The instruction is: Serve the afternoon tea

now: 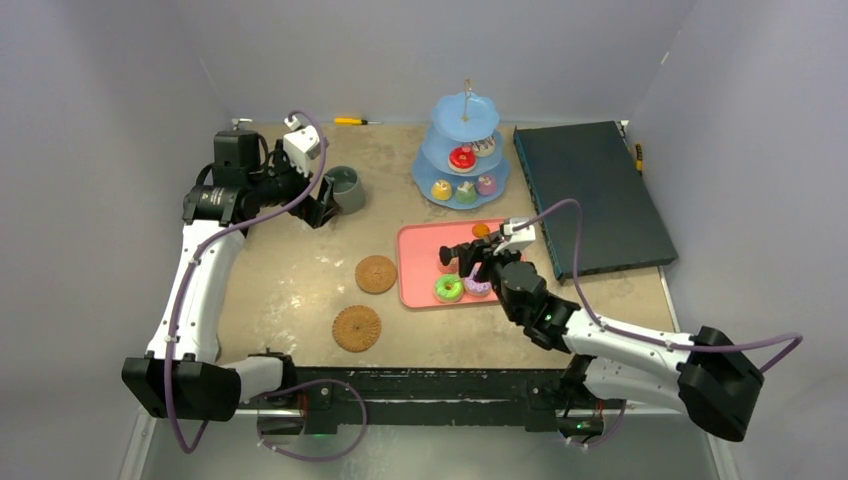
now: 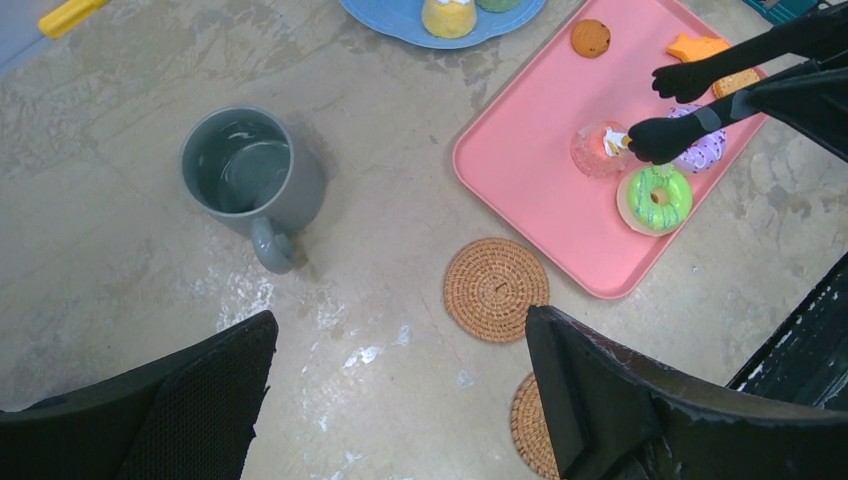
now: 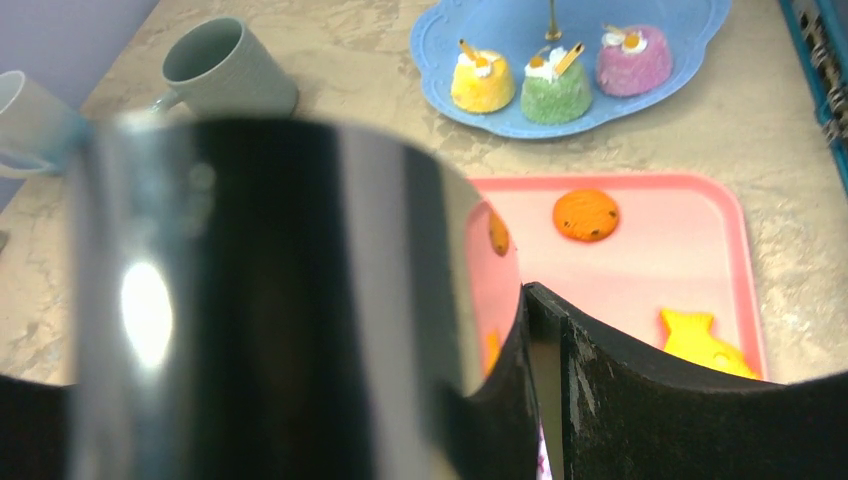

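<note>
The right gripper [image 1: 495, 263], clenched on black tongs [image 2: 660, 138], has their open tips at the pink cupcake [image 2: 598, 150] on the pink tray [image 2: 520, 170]; next it should pinch and carry it to the blue stand [image 1: 425, 180]. The left gripper [image 2: 400, 345] hangs released near the grey-green mug [image 2: 245, 175].

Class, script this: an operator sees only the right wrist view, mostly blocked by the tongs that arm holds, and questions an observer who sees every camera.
Operator: Where are my tongs' tips?
Observer: The black tongs are open over the pink tray, one tip at a pink cake beside the green doughnut.
Operator: Any coasters?
Observer: One woven coaster and a second coaster lie bare, left of the tray.
</note>
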You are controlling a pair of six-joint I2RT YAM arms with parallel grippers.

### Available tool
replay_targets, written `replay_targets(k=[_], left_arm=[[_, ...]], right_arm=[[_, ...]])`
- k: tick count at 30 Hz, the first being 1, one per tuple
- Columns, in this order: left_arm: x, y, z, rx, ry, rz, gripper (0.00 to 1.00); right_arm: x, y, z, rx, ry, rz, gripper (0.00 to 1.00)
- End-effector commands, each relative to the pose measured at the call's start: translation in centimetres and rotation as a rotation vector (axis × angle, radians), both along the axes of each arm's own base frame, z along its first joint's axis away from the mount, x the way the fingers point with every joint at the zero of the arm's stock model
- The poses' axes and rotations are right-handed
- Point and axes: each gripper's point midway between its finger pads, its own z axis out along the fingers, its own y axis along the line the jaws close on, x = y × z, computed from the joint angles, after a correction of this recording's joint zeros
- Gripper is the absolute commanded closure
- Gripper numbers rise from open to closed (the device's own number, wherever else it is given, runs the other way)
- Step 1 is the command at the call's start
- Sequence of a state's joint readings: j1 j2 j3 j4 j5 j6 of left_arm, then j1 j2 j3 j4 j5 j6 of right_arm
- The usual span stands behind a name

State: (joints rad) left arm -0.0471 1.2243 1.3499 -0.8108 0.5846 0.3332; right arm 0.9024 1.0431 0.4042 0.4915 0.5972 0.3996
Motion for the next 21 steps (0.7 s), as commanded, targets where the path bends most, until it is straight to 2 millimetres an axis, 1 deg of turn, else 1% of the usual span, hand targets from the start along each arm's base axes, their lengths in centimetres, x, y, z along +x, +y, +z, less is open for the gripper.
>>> replay_targets(k=[1, 5, 8, 11, 15, 21], left_arm=[[-0.1, -0.1, 1.4, -0.008, -0.035, -0.017, 0.06], [-0.1, -0.2, 1.3, -0.009, -0.030, -0.021, 0.06], [-0.1, -0.3, 1.3, -0.014, -0.027, -0.022, 0.06], [-0.1, -0.3, 1.2, -0.014, -0.023, -0.022, 0.06], [-0.3, -0.2, 1.1, -0.005, -0.021, -0.026, 0.06], [-0.2, -0.3, 0.9, -0.004, -0.016, -0.035, 0.06]], right_arm=[[-1.3, -1.0, -0.2, 0.043, 0.032, -0.065, 0.29], [-1.9, -2.1, -0.3, 0.052, 0.048, -0.104, 0.29], [-2.1, -2.9, -0.4, 0.046, 0.054, -0.136, 0.29], [-2.1, -3.1, -0.4, 0.044, 0.068, -0.155, 0.29], [-2.4, -3.8, -1.1, 0.030, 0.112, -0.216, 0.29], [-2.7, -4.7, -0.8, 0.038, 0.114, -0.265, 0.29]])
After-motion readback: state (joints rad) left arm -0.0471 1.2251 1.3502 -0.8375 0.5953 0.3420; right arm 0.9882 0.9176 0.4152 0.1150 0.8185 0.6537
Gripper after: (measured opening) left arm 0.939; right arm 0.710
